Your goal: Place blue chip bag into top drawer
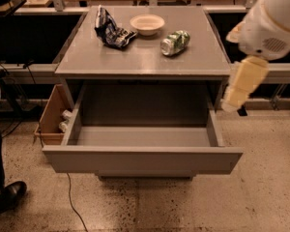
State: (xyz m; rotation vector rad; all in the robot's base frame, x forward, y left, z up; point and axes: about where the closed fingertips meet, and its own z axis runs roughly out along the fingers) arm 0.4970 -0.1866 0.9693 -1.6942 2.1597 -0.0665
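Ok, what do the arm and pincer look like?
The arm is a bulky white rounded shell with a small patch of vent dots. Its pincer, at frame right beside the wide grey metal drawer, is a pale cream tapered block. No cables or labels visible.

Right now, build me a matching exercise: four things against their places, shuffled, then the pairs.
1 crumpled dark blue foil chip bag
2 crushed green metal can
3 wide grey metal top drawer
4 cream two-finger tool

A pulled open below the grey tabletop
B on tabletop, right of white bowl
C in the air beyond tabletop's right edge
D on tabletop, left of bowl

Pairs: 1-D; 2-B; 3-A; 4-C
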